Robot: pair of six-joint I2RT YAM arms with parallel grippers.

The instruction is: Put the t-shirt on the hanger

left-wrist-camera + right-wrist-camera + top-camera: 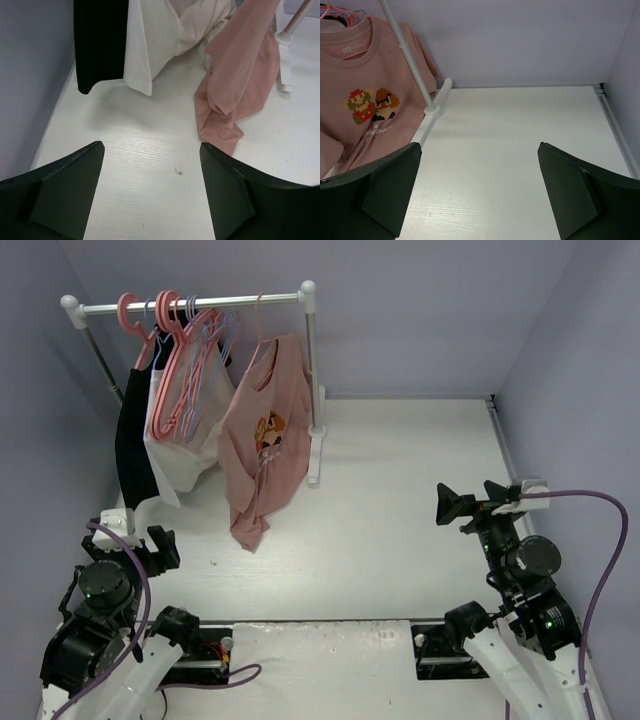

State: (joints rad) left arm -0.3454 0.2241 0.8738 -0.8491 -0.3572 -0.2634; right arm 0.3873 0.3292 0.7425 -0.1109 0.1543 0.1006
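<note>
Shirt point(265, 435) is up on the hanger point(258, 325), hooked at the right end of the rail point(200, 304), next to a white top point(185, 445) and a black one point(130, 445); its bottom end drags on the table point(400, 500); left gripper point(150, 150) spread wide, nothing in it, near that bottom end; right gripper point(479, 147) same deal, fingers wide apart and empty, well off to the side.

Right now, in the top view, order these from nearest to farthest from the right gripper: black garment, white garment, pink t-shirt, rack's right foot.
1. Rack's right foot, middle of table.
2. Pink t-shirt, hanging just left.
3. White garment, further left.
4. Black garment, leftmost.
</note>
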